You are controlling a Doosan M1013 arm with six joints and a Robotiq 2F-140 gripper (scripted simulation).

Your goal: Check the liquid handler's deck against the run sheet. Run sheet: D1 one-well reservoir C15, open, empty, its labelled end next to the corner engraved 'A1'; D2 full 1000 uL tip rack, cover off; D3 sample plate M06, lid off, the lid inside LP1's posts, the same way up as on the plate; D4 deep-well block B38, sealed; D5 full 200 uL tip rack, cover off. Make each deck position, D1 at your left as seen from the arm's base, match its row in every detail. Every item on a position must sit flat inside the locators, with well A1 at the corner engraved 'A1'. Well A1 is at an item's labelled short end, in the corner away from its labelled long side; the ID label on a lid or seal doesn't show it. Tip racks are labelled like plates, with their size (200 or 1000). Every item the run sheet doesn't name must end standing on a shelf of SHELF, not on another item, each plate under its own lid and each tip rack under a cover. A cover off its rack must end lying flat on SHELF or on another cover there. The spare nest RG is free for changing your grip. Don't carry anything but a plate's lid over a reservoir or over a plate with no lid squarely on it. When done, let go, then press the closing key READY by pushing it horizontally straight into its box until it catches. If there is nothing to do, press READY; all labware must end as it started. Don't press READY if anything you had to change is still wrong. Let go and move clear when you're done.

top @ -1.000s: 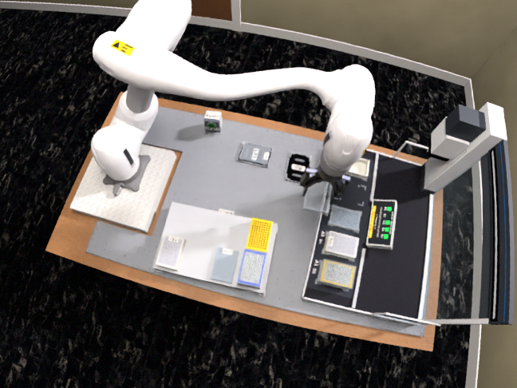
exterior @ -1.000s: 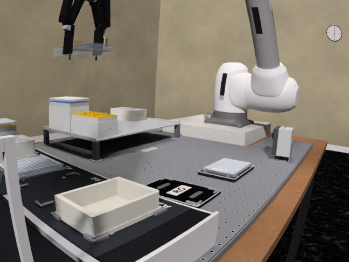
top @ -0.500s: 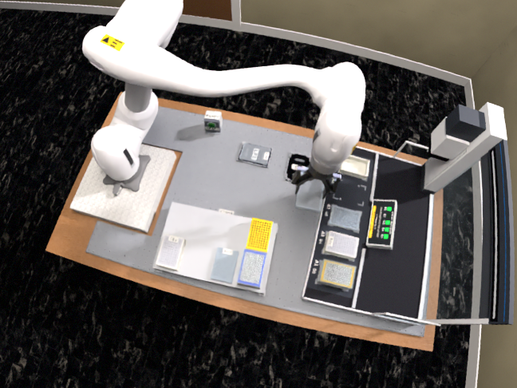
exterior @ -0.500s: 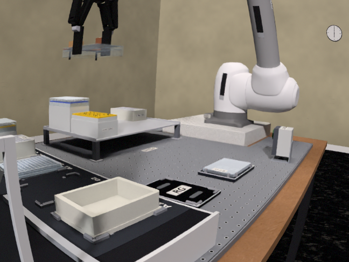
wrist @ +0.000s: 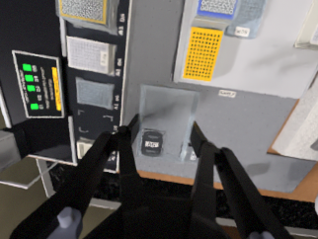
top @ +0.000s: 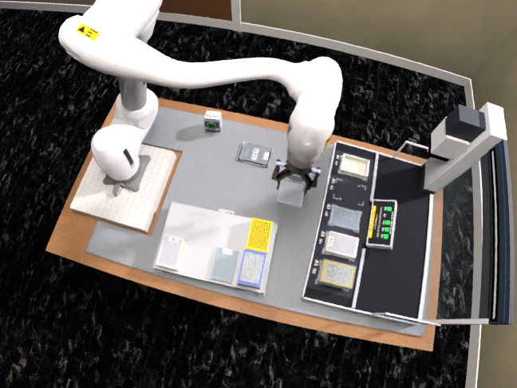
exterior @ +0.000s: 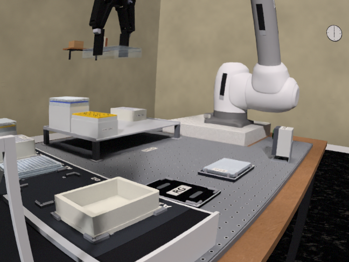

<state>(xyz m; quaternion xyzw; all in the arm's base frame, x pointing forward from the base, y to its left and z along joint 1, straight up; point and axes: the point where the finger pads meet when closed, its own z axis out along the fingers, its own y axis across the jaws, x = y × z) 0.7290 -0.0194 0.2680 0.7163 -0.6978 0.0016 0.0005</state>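
My gripper is shut on a clear rectangular cover and holds it level, high above the grey table between the shelf and the deck. The RG nest lies below it. On the deck, D1 holds an open white reservoir. D2 is bare. D3 holds an unlidded plate, D4 a white sealed block, and D5 a yellow-framed tip rack. A lid lies in the LP1 nest.
The shelf carries a blue-rimmed rack, a yellow rack, a flat bluish plate and a white plate. The READY key stands near the arm's base. A status panel sits beside the deck.
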